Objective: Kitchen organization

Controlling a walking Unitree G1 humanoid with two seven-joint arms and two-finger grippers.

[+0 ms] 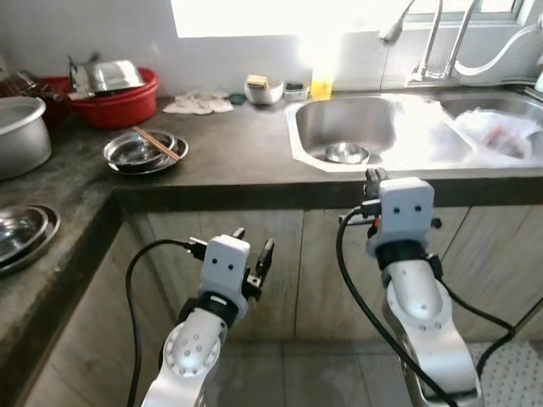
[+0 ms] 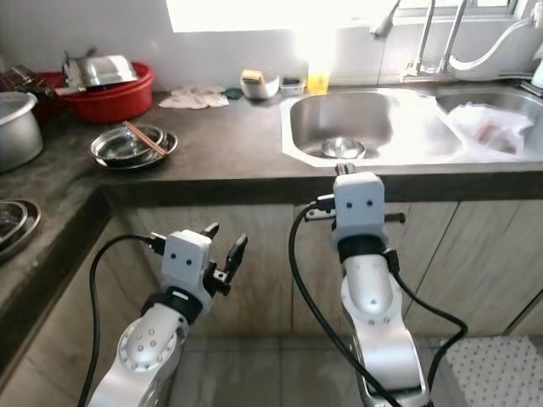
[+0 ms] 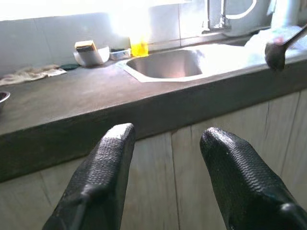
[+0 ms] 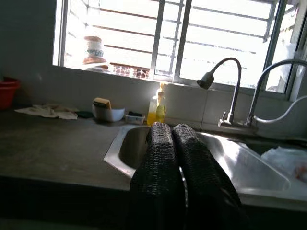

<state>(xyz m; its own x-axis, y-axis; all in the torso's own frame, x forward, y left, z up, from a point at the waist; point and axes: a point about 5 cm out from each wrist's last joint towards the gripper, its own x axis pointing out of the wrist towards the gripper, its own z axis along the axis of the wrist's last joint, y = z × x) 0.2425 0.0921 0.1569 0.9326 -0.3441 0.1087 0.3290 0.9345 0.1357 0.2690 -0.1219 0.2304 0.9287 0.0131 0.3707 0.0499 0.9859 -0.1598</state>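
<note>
Right, calling out what I am seeing from the head and wrist cameras.

Left gripper (image 1: 253, 252): I am holding it low in front of the cabinet doors (image 1: 254, 254), below the counter edge; its two black fingers (image 3: 103, 177) are standing well apart, with nothing between them.

Right gripper (image 2: 344, 169): I am holding it up at the counter's front edge, just before the sink; its fingers (image 4: 160, 158) are lying pressed together, touching along their length, gripping nothing I can see.

Counter (image 1: 229, 144): dark stone, running along the wall and turning a corner down my left side.

Sink (image 1: 356, 127): a steel basin set into the counter, glaring in the window light; a small steel bowl (image 1: 346, 153) is sitting at its bottom.

Second basin: to the right of the first, a crumpled plastic bag (image 1: 501, 131) is lying in it.

Taps (image 4: 225, 91): two are rising behind the basins, under the barred window (image 4: 192, 33).

Steel plates (image 1: 144, 153): stacked on the counter left of the sink, a pair of chopsticks (image 1: 155, 144) lying across them.

Red basin (image 1: 119, 102): sitting behind the plates by the wall, metal dishes piled inside.

Pot (image 1: 21, 136): a large grey one standing at the far left.

More steel plates (image 1: 25, 233): lying on the counter's near left arm.

Back wall items: a rag (image 1: 198, 103), a white bowl with a sponge (image 1: 263, 88), and a yellow bottle (image 1: 322, 83) are sitting between the red basin and the taps.
</note>
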